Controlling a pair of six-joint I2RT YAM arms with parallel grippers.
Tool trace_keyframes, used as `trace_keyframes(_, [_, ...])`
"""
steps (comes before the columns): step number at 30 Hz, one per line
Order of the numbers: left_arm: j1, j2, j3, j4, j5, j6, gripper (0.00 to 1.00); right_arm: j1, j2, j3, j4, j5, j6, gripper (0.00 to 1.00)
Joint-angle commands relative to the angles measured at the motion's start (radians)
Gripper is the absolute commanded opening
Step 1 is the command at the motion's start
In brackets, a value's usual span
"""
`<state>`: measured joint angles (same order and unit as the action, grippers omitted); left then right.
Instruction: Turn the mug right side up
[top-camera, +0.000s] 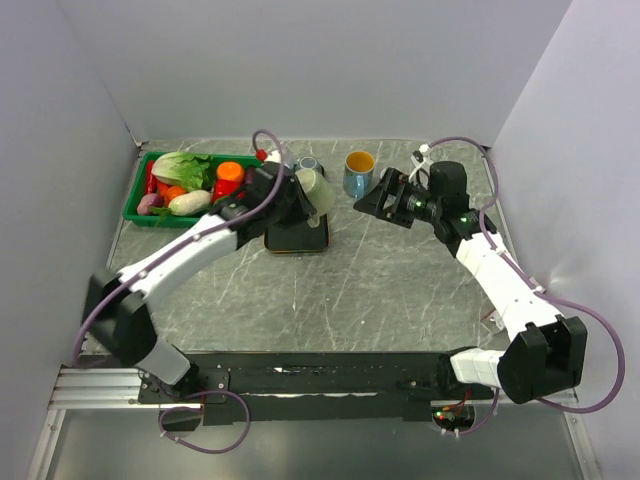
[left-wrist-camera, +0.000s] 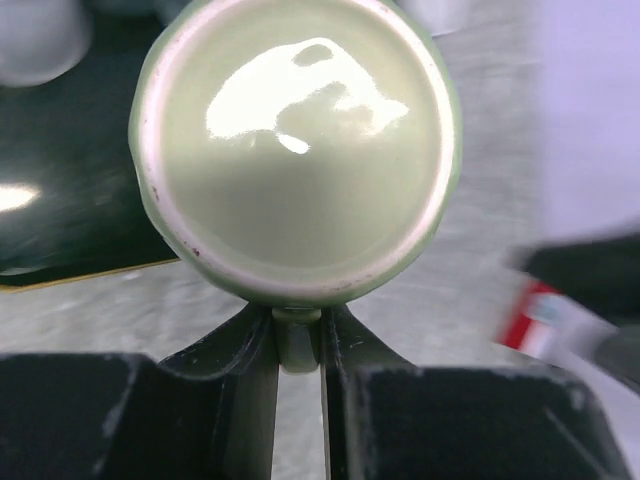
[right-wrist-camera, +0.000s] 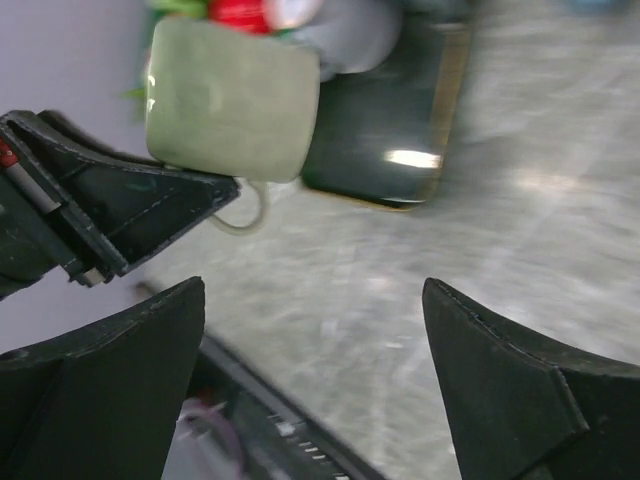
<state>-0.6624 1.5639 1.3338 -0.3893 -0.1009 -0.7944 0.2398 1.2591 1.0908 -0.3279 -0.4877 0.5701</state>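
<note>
A pale green mug (top-camera: 314, 187) hangs in the air over a dark tray (top-camera: 297, 238), tipped onto its side. My left gripper (left-wrist-camera: 297, 325) is shut on the mug's handle (left-wrist-camera: 297, 345), and a glossy round end of the mug (left-wrist-camera: 297, 150) fills the left wrist view. The right wrist view shows the mug (right-wrist-camera: 230, 100) side-on, with its handle pinched by the left fingers (right-wrist-camera: 150, 205). My right gripper (top-camera: 370, 197) hovers to the right of the mug, apart from it. It stands open (right-wrist-camera: 315, 300) with only table between its fingers.
A blue mug with a yellow inside (top-camera: 358, 172) stands upright just behind the right gripper. A grey-blue cup (top-camera: 307, 163) sits behind the held mug. A green bin (top-camera: 138, 200) of vegetables is at the back left. Walls close in on three sides.
</note>
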Motion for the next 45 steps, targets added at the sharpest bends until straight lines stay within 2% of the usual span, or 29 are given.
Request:
trace_keyframes(1, [0.001,-0.165,-0.009,0.288,0.157,-0.005,0.01,0.009,-0.046,-0.04,0.288,-0.248,0.145,0.93])
trace_keyframes(2, [0.003,-0.192,-0.004,0.326,0.171,-0.006,0.01,0.007,-0.052,-0.049,0.323,-0.299,0.184,0.93])
trace_keyframes(6, [0.02,-0.235,0.043,0.383,0.268,-0.063,0.01,0.015,-0.087,-0.106,0.648,-0.429,0.322,0.94])
trace_keyframes(7, [0.021,-0.242,0.063,0.382,0.295,-0.083,0.01,0.018,-0.093,-0.127,0.791,-0.445,0.348,0.94])
trace_keyframes(14, [0.021,-0.26,0.148,0.472,0.407,-0.135,0.01,0.053,-0.066,-0.071,1.128,-0.508,0.549,0.96])
trace_keyframes(19, [0.021,-0.292,0.113,0.631,0.437,-0.183,0.01,0.088,-0.056,-0.029,1.07,-0.442,0.513,0.89])
trace_keyframes(22, [0.021,-0.295,0.099,0.693,0.469,-0.212,0.01,0.098,-0.059,-0.032,1.099,-0.404,0.53,0.84])
trace_keyframes(24, [0.021,-0.303,0.071,0.728,0.489,-0.227,0.01,0.104,-0.052,-0.02,1.106,-0.391,0.536,0.74])
trace_keyframes(28, [0.021,-0.297,0.061,0.783,0.51,-0.236,0.01,0.112,-0.047,-0.02,1.115,-0.344,0.551,0.64])
trace_keyframes(34, [0.02,-0.309,0.027,0.822,0.495,-0.239,0.01,0.122,-0.02,-0.016,1.259,-0.347,0.623,0.6])
trace_keyframes(39, [0.02,-0.303,0.022,0.829,0.501,-0.235,0.01,0.136,-0.01,0.009,1.259,-0.344,0.603,0.58])
trace_keyframes(45, [0.018,-0.311,-0.018,0.88,0.509,-0.252,0.01,0.139,0.003,0.014,1.264,-0.315,0.611,0.51])
